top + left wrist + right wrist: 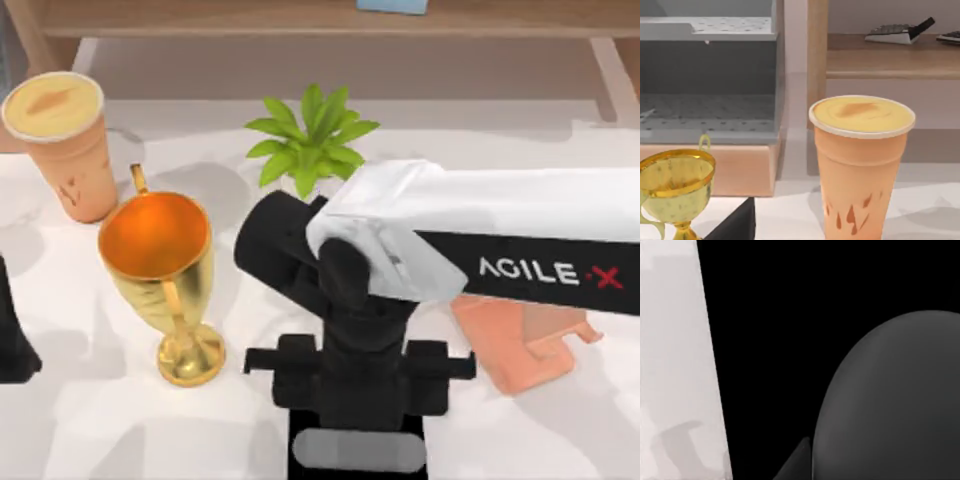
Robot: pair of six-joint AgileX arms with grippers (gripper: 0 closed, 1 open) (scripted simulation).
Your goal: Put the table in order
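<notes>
- Reaching in from the top view's right, my right arm hung over the near middle of the counter (90, 420), its right hand (357, 440) at a black, rounded object (357, 455) with a pale grey patch on it; what that object was I could not tell.
- Whether the right hand was spread or pressed together I could not tell, since the wrist hid the fingertips from above and the right wrist view was mostly dark.
- To do this step well, I judged, I should carry the black object on, with the golden trophy cup (165, 270) just beside my wrist at the left and a salmon-coloured flat piece (525, 350) lying under my forearm.
- My left arm was idle at the top view's left edge.
- White, matte and smooth, the counter lay broad under everything: it carried the trophy, an orange paper cup (68, 140) at the far left, and a small green plant (310, 140) behind my arm.
- Beyond the counter stood a light wooden shelf (300, 18).
</notes>
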